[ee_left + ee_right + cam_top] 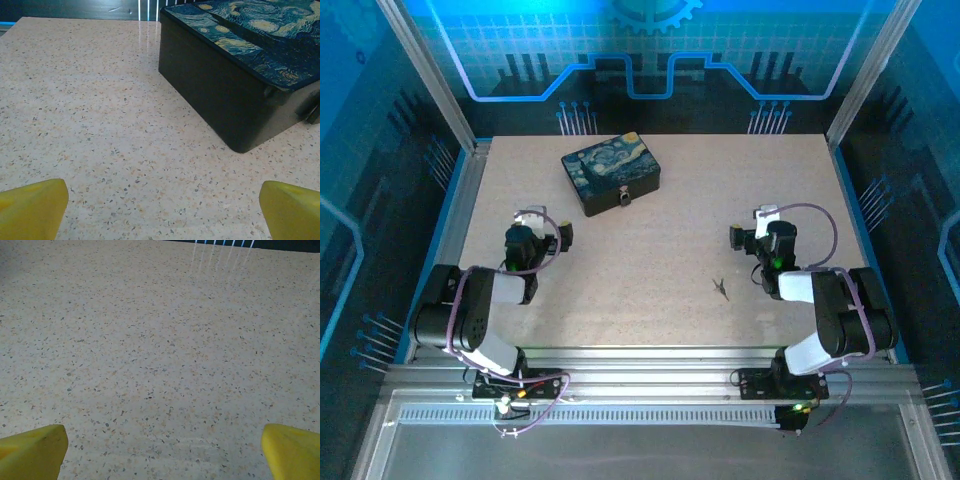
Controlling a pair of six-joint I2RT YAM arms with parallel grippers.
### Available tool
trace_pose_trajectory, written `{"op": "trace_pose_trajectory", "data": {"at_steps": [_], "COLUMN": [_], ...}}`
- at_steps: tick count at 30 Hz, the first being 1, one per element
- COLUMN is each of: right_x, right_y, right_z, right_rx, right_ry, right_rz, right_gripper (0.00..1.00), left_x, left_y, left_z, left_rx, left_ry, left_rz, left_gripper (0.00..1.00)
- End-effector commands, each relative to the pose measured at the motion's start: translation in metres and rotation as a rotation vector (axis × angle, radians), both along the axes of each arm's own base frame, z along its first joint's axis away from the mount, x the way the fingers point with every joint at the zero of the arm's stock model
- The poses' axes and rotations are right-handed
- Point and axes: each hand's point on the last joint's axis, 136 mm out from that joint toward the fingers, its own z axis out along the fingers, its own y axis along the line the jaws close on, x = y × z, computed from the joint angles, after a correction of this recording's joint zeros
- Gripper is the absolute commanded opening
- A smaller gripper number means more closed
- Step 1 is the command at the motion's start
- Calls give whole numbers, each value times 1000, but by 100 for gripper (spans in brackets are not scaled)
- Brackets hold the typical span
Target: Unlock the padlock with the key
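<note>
Right now, your left gripper (pixel 162 212) and right gripper (pixel 162 452) both gape wide, holding nothing. The padlock (pixel 624 197) sits at the painted box's (pixel 605 165) front side. The key (pixel 721 289) lies on the table (pixel 650 260) near your right arm.

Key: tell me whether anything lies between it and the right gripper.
Nothing visible does. Only bare table separates the open right gripper from the key, which lies left of it, nearer the bases. The painted box stands far off, up left.
</note>
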Motion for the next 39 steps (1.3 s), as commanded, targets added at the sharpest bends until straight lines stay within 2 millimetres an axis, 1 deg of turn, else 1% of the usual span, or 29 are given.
{"op": "trace_pose_trajectory", "data": {"at_steps": [1, 13, 28, 29, 30, 32, 33, 34, 36, 39], "right_x": [5, 5, 5, 6, 6, 4, 3, 3, 2, -1], "right_y": [0, 1, 1, 1, -2, -5, -6, -5, -1, 10], "right_z": [16, 16, 18, 18, 21, 29, 35, 42, 51, 61], "right_rx": [4, 3, 4, 6, 9, 4, 8, 21, 42, 91], "right_ry": [-62, -62, -67, -57, -56, -43, -17, 15, 67, 109], "right_rz": [-14, -13, -9, -12, -27, -42, -49, -55, -46, -18], "right_gripper": [100, 100, 100, 100, 100, 100, 100, 98, 95, 92], "left_x": [4, 5, 5, 6, 7, 7, 7, 9, 15, 26], "left_y": [0, -1, 5, 9, 15, 29, 36, 37, 32, 28], "left_z": [6, 7, 7, 9, 15, 28, 38, 49, 60, 66], "left_rx": [3, 0, -43, -40, -40, -35, -34, -48, -76, -159], "left_ry": [-16, -16, -10, -4, 3, 44, 63, 77, 125, 235], "left_rz": [-13, -15, -14, 13, 50, 132, 176, 193, 179, 215], "left_gripper": [99, 99, 99, 99, 99, 99, 99, 99, 99, 99]}}
